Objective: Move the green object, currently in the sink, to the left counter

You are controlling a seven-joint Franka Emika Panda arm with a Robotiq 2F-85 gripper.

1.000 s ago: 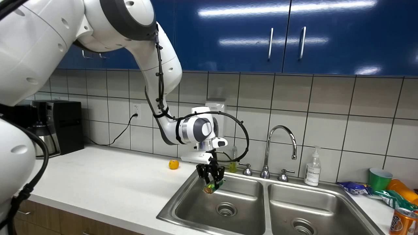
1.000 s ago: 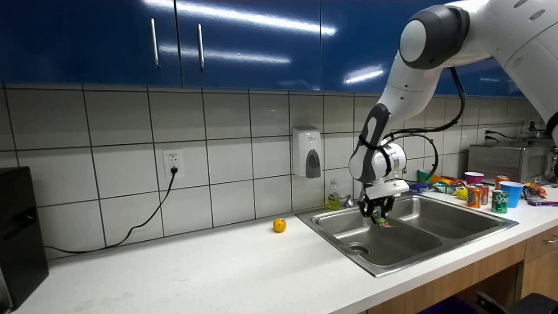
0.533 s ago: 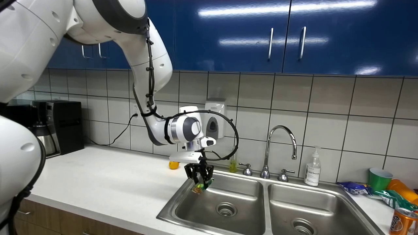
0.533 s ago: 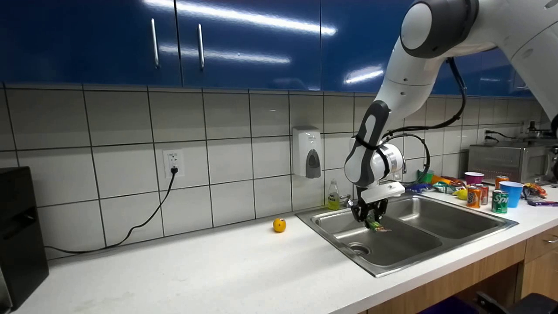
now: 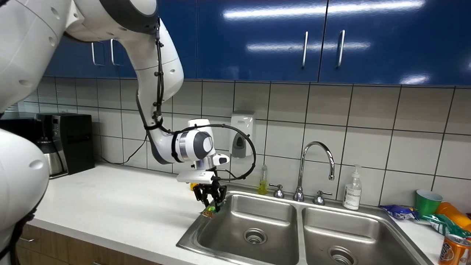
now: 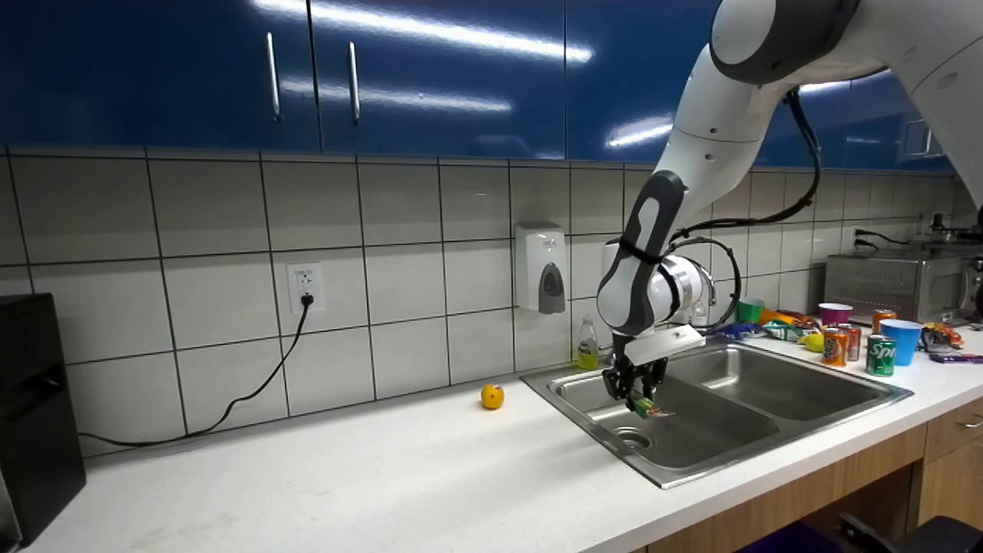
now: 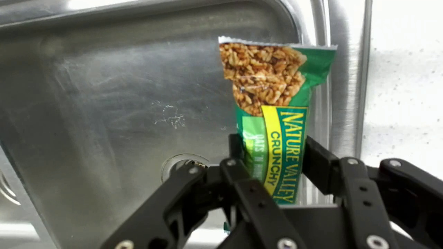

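Note:
The green object is a green and yellow granola bar wrapper (image 7: 264, 71). It shows in both exterior views (image 5: 209, 211) (image 6: 647, 407). My gripper (image 7: 275, 152) is shut on its middle, one finger on each long side; it also shows in both exterior views (image 5: 210, 204) (image 6: 634, 393). The bar hangs above the left edge of the sink (image 5: 300, 235), and the sink's rim (image 7: 346, 79) shows to the right in the wrist view. The white left counter (image 5: 121, 209) lies beside it and also shows in an exterior view (image 6: 345, 476). The bar's lower end is hidden by the gripper.
An orange fruit (image 6: 492, 396) stands on the left counter near the wall, partly behind the gripper in an exterior view. The faucet (image 5: 301, 173) and soap bottles (image 5: 262, 180) (image 5: 352, 189) stand behind the sink. Cans and cups (image 6: 898, 338) are on the far side.
My gripper has moved left with the granola bar in it, from above the left basin to the sink's left edge. The orange is now mostly covered in an exterior view.

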